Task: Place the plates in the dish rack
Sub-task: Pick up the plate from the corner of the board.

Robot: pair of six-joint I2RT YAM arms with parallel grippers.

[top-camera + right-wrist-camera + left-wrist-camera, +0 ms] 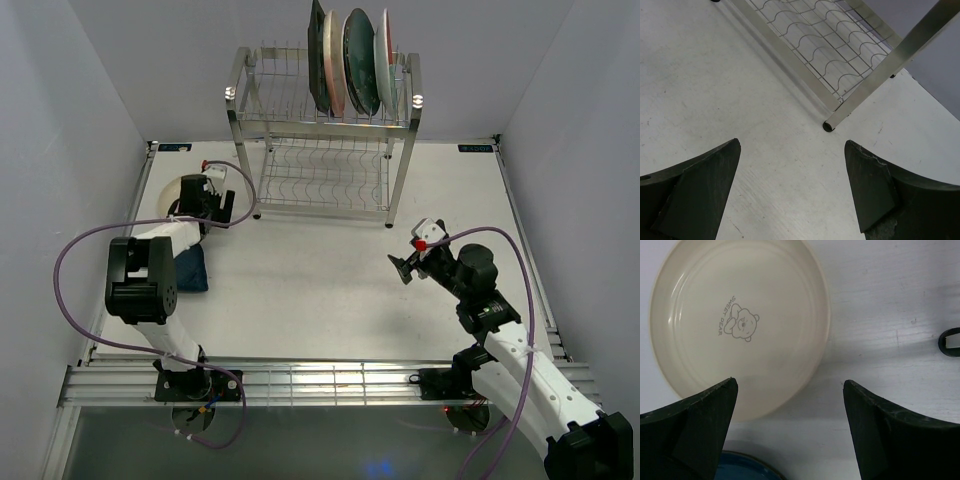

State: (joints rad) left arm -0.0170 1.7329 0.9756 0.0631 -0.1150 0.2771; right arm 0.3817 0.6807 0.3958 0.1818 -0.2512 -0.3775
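Black jaws of the left gripper point(790, 390) hang wide apart over the cream plate point(740, 325); a shallow bite on its rim could drop it. Beside it, the right gripper point(790, 150) gapes too.

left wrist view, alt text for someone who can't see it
A cream plate printed with a bear and SWEET DEAR lies flat on the white table, just beyond the open left gripper. The rim of a blue plate shows at the bottom edge.
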